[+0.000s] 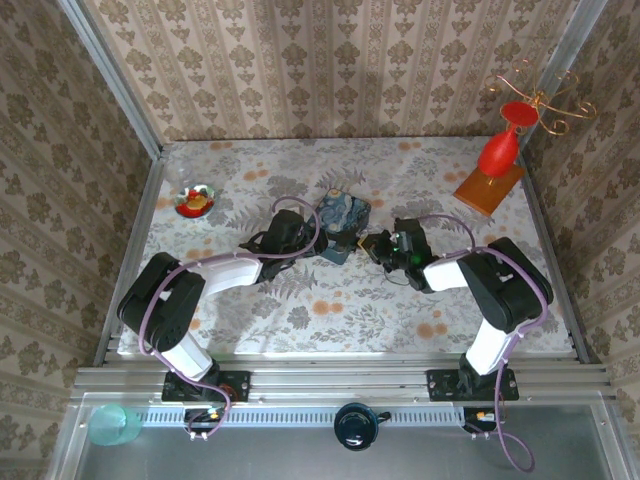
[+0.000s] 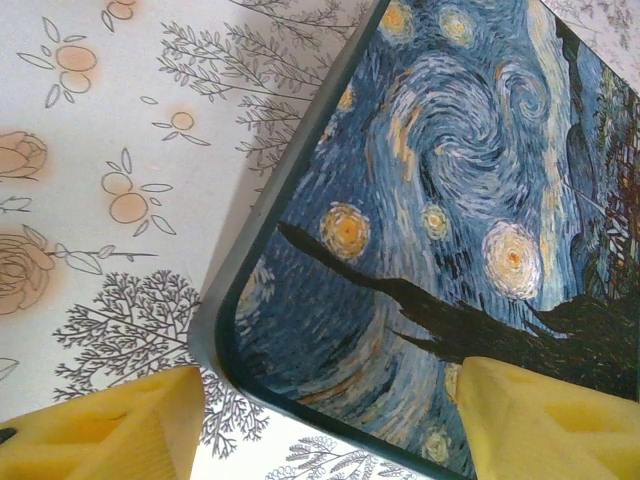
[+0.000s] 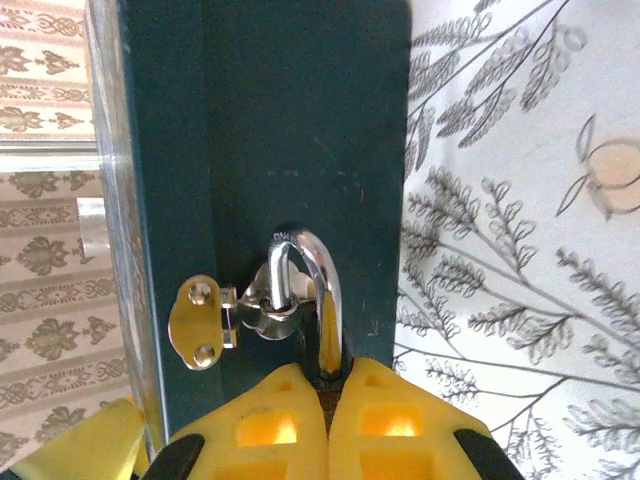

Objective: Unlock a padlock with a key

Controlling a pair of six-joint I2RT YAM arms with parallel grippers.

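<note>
Unlocking not done: padlock (image 3: 325, 300) shackle closed through hasp (image 3: 205, 325), just past clamped-shut right gripper (image 3: 327, 400); key grip unclear; left gripper (image 2: 330, 420) spread, straddling tin (image 2: 450, 180) corner.

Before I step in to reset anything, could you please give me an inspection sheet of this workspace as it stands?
Surface: floral tablecloth, flat.
Job's things: padlock, shackle through the hasp on the blue tin; body hidden behind the fingers.
Clutter: small bowl far left; red vase on an orange board far right.
Pincers: left pincer open, astride the tin's corner; right pincer shut at the shackle's foot.
Cables: purple cables looping along both arms.
Surroundings: patterned walls; teal cup and dark mug below the front rail.
</note>
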